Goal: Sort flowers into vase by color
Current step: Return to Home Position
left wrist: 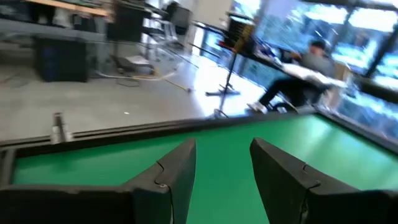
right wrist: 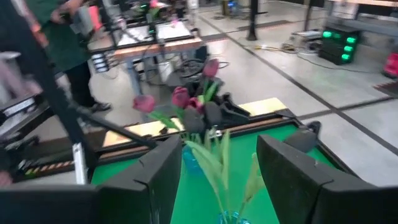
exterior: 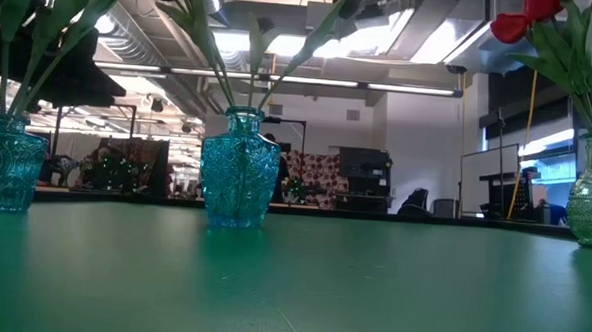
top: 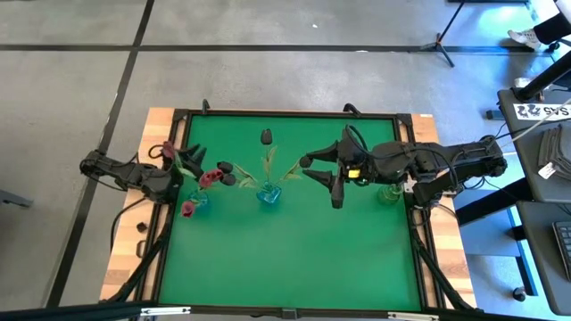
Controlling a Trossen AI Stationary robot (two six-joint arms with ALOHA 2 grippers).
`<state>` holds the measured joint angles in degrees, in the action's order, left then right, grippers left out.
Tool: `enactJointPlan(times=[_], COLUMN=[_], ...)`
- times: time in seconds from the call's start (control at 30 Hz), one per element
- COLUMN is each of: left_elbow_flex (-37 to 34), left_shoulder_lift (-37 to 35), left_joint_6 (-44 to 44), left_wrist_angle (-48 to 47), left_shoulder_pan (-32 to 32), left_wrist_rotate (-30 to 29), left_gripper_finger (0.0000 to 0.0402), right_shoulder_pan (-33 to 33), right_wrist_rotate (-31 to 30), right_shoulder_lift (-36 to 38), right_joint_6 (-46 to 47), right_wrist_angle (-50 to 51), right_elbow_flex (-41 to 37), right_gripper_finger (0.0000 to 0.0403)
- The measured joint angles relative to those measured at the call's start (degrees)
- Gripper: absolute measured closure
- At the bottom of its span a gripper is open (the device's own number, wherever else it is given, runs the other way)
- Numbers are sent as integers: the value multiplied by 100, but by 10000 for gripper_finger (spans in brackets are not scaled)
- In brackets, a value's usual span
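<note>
- We count three vases in a row across the middle of the high view, all on the green tabletop (top: 294, 259). They are a left blue vase (top: 198, 201), a middle blue vase (top: 268, 195), and a clear greenish vase (top: 390, 193) at centre right, half under the right arm.
- The pink tulips (top: 210, 177) show at least three heads fanned around the left blue vase. Two darker heads (top: 227, 172) sit just beside them.
- One near-black tulip (top: 266, 136) rises from the middle blue vase among narrow green leaves.
- A red tulip (exterior: 510, 26) shows at the top right of the low view, above the clear greenish vase.
- The left gripper (left wrist: 224, 146) sits at the left of the high view, close by the left blue vase. Its fingers (left wrist: 180, 168) are spread and hold nothing.
- The right gripper (top: 321, 178) hangs between the middle blue vase and the clear greenish vase, its fingers wide apart and empty.
- A white label (top: 544, 111) at the upper right of the high view carries dark characters that we cannot read.
- The tabletop has a black rim on a wooden base. The floor (top: 268, 27) is grey with dark tape lines, and a tripod (top: 442, 40) stands at the upper right.
- One seated person (left wrist: 305, 62) shows beyond the tabletop in the left wrist view.
</note>
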<state>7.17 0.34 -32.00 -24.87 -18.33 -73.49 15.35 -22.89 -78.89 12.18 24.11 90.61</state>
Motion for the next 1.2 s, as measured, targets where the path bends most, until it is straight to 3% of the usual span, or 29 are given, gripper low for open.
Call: enactJointPlan(times=[0.17, 0.33, 0.4, 0.57, 0.77, 1.0, 1.2], left_elbow_flex=[-1, -3, -3, -12, -12, -10, -10], left_shoulder_lift=[0, 0, 0, 0, 0, 0, 0], left_joint_6=[218, 216, 237, -75, 226, 142, 105], left_wrist_angle=[3, 6, 8, 68, 58, 19, 21], left_shoulder_pan=[-2, 0, -2, -1, 0, 0, 0], left_wrist_rotate=[148, 250, 337, 379, 373, -257, -132], left_gripper_finger=[250, 250, 250, 250, 250, 250, 250], right_shoulder_pan=[-81, -232, -286, -303, -299, -299, -299], right_wrist_rotate=[313, 474, 667, 622, 922, 1212, 1186], right_shoulder_lift=[19, 474, 775, 1404, 1727, 1796, 2196], right_joint_6=[-344, -560, -571, -340, 23, -17, -365], right_wrist_angle=[-21, -248, -538, -1115, -1476, -1423, -1181], right_elbow_flex=[-49, -523, -824, -1640, -2348, -2413, -2493], right_gripper_finger=[233, 359, 390, 375, 399, 396, 399])
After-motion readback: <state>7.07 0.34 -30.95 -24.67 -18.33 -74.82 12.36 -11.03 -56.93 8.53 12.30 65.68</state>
